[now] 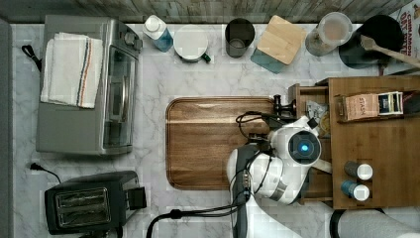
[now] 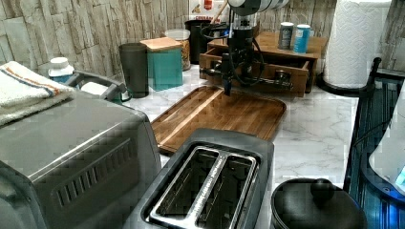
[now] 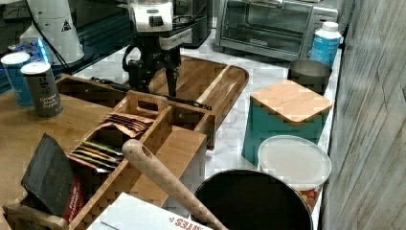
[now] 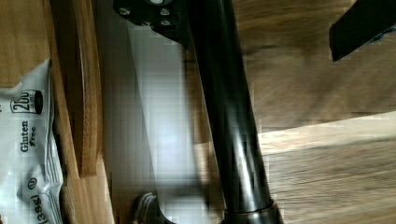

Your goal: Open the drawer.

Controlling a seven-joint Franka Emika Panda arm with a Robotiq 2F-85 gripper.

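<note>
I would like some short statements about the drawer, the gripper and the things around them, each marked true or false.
1. The drawer is pulled partly out of its cabinet. True.
2. The gripper is at the drawer's black bar handle. True.
3. The toaster holds bread. False: its slots are empty.
4. A folded towel lies on the toaster oven. True.
5. The cutting board carries a knife. False: nothing lies on it.
</note>
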